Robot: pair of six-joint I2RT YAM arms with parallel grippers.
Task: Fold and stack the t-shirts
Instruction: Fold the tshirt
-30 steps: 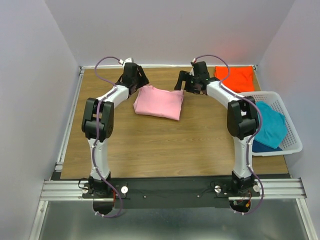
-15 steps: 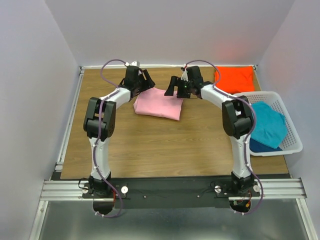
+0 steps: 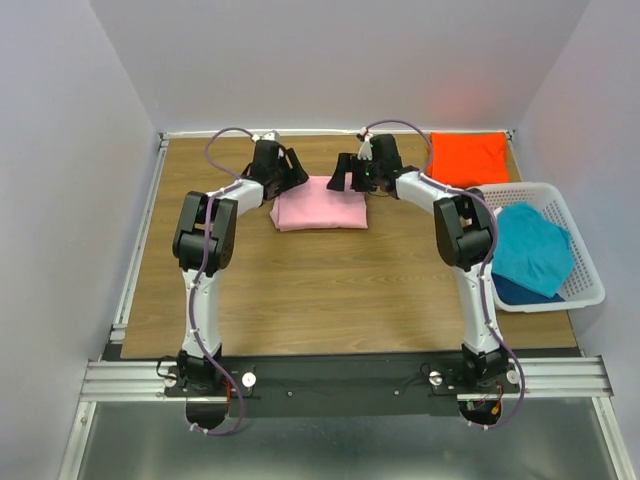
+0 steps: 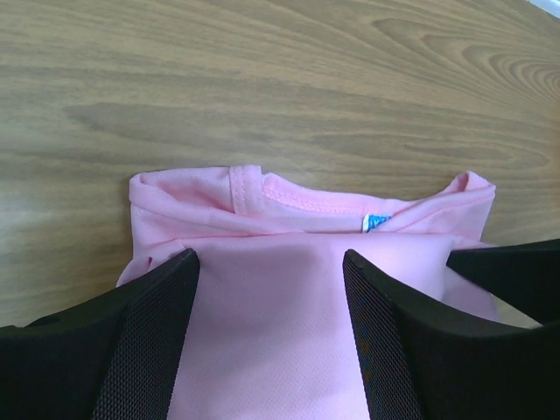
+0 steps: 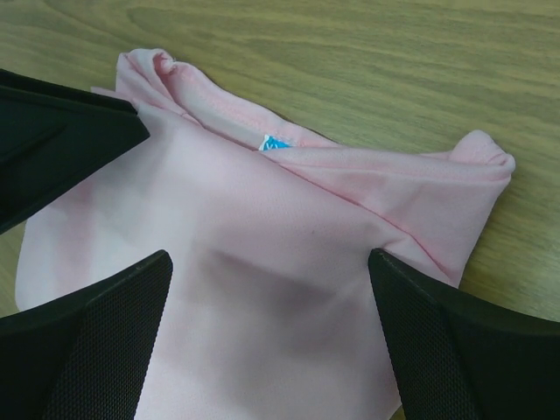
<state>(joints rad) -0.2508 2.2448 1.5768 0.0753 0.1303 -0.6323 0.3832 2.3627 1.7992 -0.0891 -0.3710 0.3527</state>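
While well right of pink t-shirt [image 3: 322,205], orange t-shirt [image 3: 468,157] just behind basket [image 3: 584,275].

Wood-grain table [image 3: 330,280] enclosed by 3 pale lavender walls [image 3: 340,60].

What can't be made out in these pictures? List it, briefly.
- Left wrist: neck label print, too small.
- Both wrist views: pink t-shirt near part, cut off by the bottom edge.
- Top view: dark blue cloth in the basket, mostly covered by the teal t-shirt.
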